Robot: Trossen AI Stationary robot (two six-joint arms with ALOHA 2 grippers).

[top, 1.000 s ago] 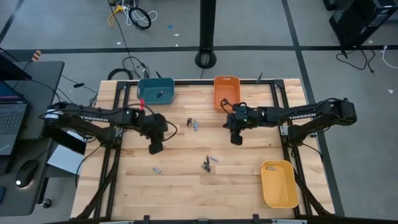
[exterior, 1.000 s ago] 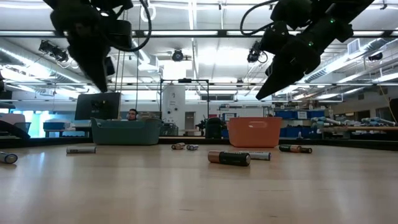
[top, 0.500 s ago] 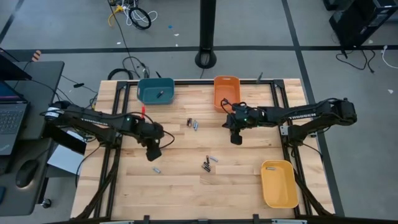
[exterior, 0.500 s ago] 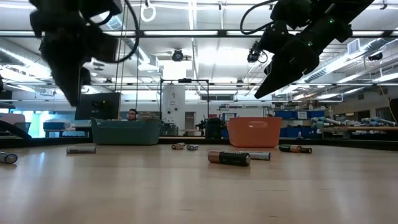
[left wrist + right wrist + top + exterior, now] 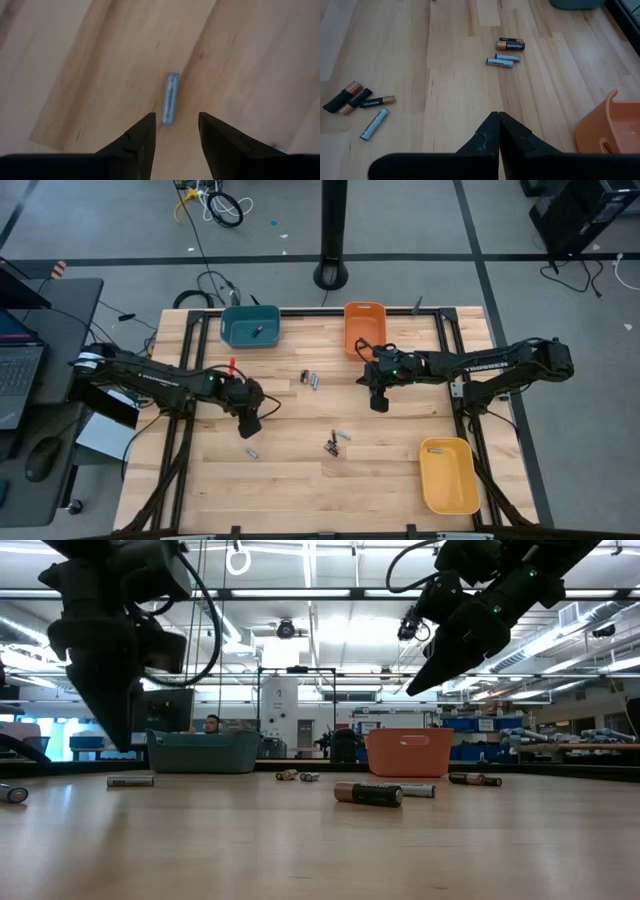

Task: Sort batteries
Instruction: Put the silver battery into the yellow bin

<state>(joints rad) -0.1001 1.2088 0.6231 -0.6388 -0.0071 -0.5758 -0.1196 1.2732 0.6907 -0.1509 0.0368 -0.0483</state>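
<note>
batteries [image 5: 510,46]: small cylinders, black-and-copper or silvery blue, scattered flat.

Batteries [image 5: 337,440]: about nine visible. Bins [image 5: 365,326]: three. Arms [image 5: 150,376]: two.

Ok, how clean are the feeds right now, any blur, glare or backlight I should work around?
Left wrist view: soft and smeared, yet the silver battery reads between the open left gripper. Right wrist view: sharp, with a readable label on the black and copper battery. Low view: bright ceiling lights silhouette both arms; the near battery is crisp. High view: evenly lit, but the batteries are tiny.
</note>
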